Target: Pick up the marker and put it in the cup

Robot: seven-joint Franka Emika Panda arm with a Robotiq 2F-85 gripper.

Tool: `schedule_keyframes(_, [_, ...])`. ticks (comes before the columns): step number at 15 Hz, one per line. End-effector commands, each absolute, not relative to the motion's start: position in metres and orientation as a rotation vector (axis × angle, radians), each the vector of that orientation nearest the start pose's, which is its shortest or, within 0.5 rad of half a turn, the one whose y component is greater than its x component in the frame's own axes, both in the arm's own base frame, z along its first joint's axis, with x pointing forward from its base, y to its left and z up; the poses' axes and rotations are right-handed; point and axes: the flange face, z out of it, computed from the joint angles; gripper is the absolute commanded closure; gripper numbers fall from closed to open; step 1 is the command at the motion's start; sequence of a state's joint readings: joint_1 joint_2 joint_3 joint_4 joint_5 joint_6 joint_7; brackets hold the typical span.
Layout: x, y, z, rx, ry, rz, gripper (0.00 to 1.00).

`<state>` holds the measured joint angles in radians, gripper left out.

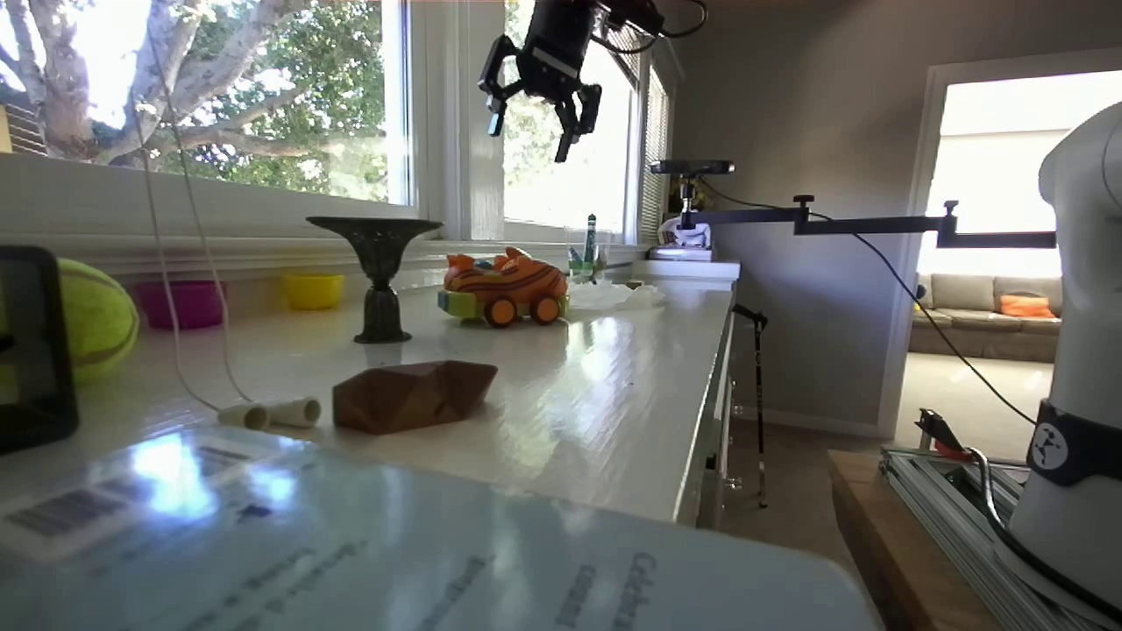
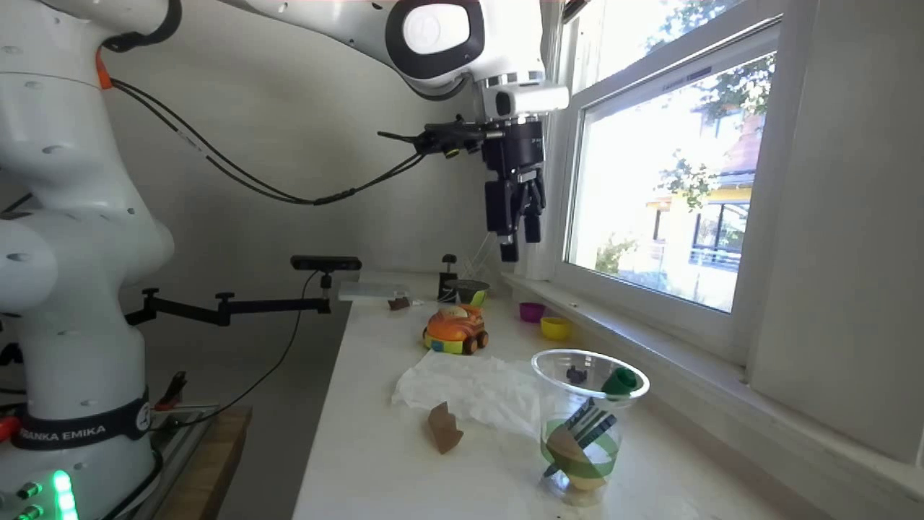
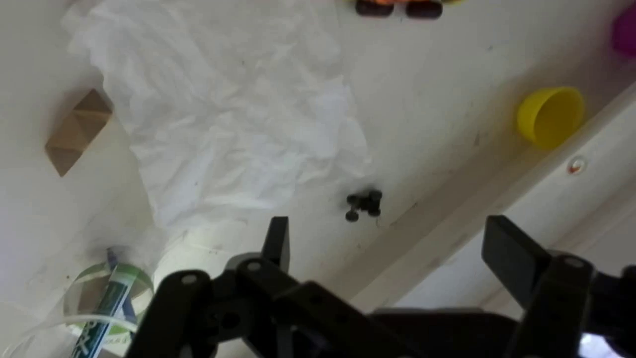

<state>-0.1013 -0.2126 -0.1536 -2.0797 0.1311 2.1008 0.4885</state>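
Hanging fingers-down above the white counter (image 2: pixel 375 462), your gripper (image 3: pixel 387 241) takes up the bottom of the wrist view, its two fingers wide apart, with counter and window ledge (image 3: pixel 447 248) showing through the gap. At lower left of that view stands the clear plastic cup (image 2: pixel 550 408), upright on the counter. The marker (image 3: pixel 107 303) is inside the cup, leaning, its barrel dark green and white. Brown and blue patches also show through the cup's wall, too unclear to name.

Past the cup you have a small brown faceted block (image 3: pixel 79 132), just beside a crumpled white sheet (image 3: pixel 238 114) spread on the counter. Between the sheet and the ledge sits a tiny black object (image 3: pixel 365 204) with knobbed ends.

Farther along, in both exterior views, you have an orange toy car (image 2: pixel 456 328). Close to the ledge, beyond the car, are a yellow bowl (image 2: pixel 556 328), then a purple bowl (image 2: pixel 532 311). In an exterior view a dark goblet (image 1: pixel 381 272) with a flared top stands upright near the car, and past it lies another brown faceted piece (image 1: pixel 412 399).
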Motion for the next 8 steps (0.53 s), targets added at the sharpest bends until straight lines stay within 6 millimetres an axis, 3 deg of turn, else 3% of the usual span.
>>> schedule_keyframes(1, [0.481,-0.123,0.532,-2.791,0.991,-0.065,0.0])
schedule_keyframes(6, [0.464,-0.15,0.519,-2.972,0.785,0.255,0.0])
schedule_keyframes(7, [0.464,-0.137,0.515,-2.911,0.865,0.176,0.0])
schedule_keyframes(8, [0.462,-0.142,0.514,-2.932,0.838,0.208,0.0])
